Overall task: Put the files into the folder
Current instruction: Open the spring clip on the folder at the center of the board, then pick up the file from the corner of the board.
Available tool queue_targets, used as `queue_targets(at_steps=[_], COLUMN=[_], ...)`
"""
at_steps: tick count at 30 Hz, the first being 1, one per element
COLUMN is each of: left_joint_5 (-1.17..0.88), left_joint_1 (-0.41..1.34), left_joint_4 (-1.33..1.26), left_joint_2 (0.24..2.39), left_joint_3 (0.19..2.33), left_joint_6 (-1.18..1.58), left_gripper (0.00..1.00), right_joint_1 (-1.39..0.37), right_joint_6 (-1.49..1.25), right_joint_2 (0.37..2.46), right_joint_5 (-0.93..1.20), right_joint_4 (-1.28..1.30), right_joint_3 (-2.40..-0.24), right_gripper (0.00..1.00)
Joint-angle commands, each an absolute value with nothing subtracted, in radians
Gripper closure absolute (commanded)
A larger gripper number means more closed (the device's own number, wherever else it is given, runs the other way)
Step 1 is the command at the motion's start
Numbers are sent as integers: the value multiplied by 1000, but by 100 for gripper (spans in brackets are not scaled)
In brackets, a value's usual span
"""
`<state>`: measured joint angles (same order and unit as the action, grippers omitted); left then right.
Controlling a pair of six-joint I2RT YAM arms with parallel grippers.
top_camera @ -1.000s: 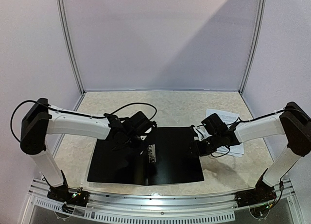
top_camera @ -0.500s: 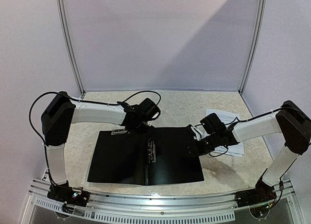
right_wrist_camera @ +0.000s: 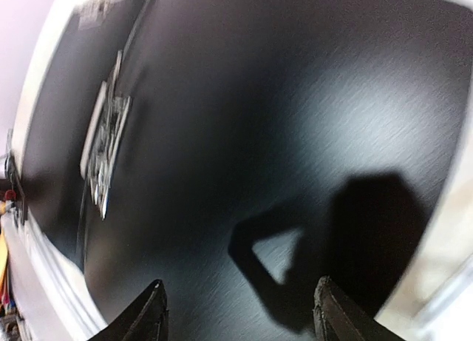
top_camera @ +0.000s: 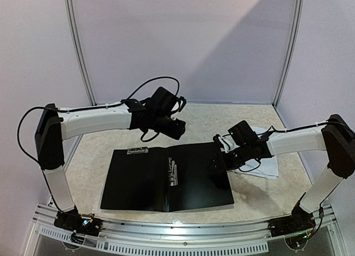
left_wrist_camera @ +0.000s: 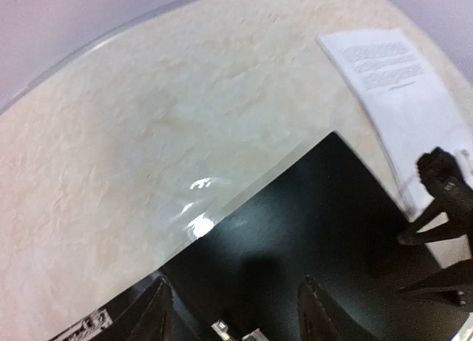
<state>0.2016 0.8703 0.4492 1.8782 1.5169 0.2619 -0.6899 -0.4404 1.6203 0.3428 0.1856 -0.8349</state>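
Black folder (top_camera: 166, 178) lies open flat on the marbled surface (top_camera: 211, 123); both pincers are empty.
The left pincer (left_wrist_camera: 233, 288) hangs above the folder's far edge, its fingers (left_wrist_camera: 159, 315) spread with nothing between them. The right pincer (right_wrist_camera: 240, 285) hovers low over the folder's right leaf near its outer edge, jaws likewise apart and holding nothing. Metal clips (top_camera: 173, 174) sit along the spine. The files (top_camera: 269, 167) lie on the surface just right of the folder, partly under the right arm.
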Motion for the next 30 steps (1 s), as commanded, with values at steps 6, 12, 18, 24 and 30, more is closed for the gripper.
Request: queue_targets(at_steps=[6,12,18,24,30], left_joint_5=[20,-40,-148,-203,-275], left_joint_1=[984,1022,1033,1046,1049], left_joint_4=[298,321,216,158,92], left_joint_2=[2006,2136,2210,2316,2403], left_joint_3=[1667,1788,1806,1873,1901], left_joint_6=[322,363,440,513,582], left_gripper=[39,43,45,47,48], right_joint_1=[-367,-163,-37,-8,59], right_joint_6=[-526,-485,-479,-448,-429], right_joint_2=[1467,1377,1264,1277,1346], right_joint_5=[193,89,14,37,74], right_joint_4=[218,292,293,319,351], right_joint_3=[-802,-738,-633,-626,-627], right_gripper=[19,18,22,23,23])
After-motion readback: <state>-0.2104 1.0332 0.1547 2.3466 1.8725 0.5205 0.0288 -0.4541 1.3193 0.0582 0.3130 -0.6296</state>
